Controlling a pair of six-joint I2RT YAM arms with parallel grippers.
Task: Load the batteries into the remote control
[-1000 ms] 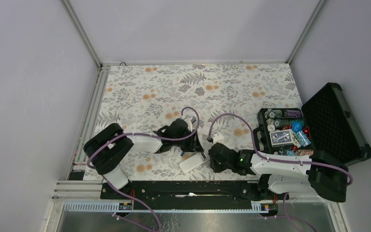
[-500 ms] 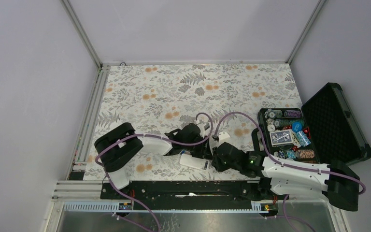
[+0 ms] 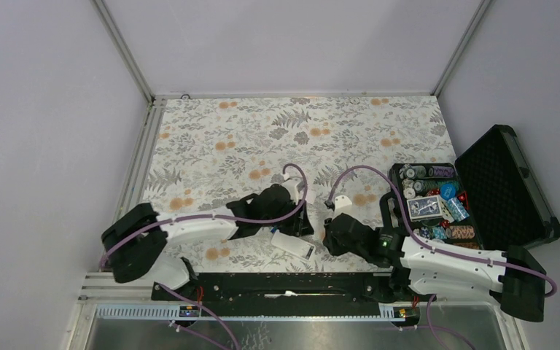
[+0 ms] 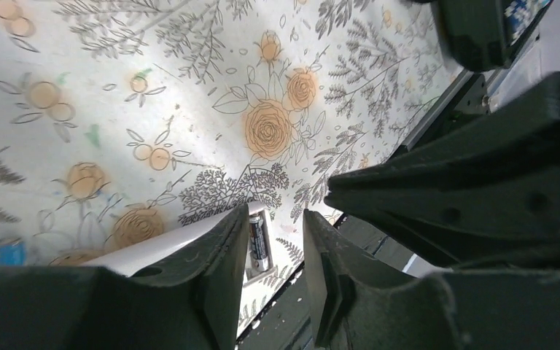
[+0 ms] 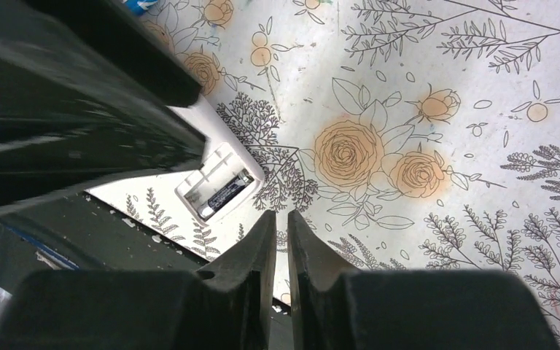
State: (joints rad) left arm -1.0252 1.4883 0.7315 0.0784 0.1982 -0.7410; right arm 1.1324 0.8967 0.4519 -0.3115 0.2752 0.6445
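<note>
The white remote control (image 3: 292, 245) lies back up on the floral mat near its front edge, its battery bay uncovered. One dark battery with a silver end (image 5: 224, 193) sits in the bay (image 4: 257, 244). A small blue battery (image 4: 9, 250) lies loose on the mat. My left gripper (image 3: 300, 227) hovers at the bay end of the remote (image 4: 168, 244), open (image 4: 277, 244), with nothing between its fingers; the left finger (image 4: 222, 255) overlaps the remote's edge. My right gripper (image 3: 328, 239) is just right of the remote (image 5: 211, 175), shut and empty (image 5: 281, 222).
A black case (image 3: 507, 182) stands open at the right edge, its tray (image 3: 397, 191) holding chip stacks, dice and a card deck. The black base rail (image 3: 284, 284) runs right below the remote, at the mat's front edge.
The remote has turned on the mat, its right end now pointing toward the front edge. The left arm swung right and partly back. The right gripper crept a little upward.
</note>
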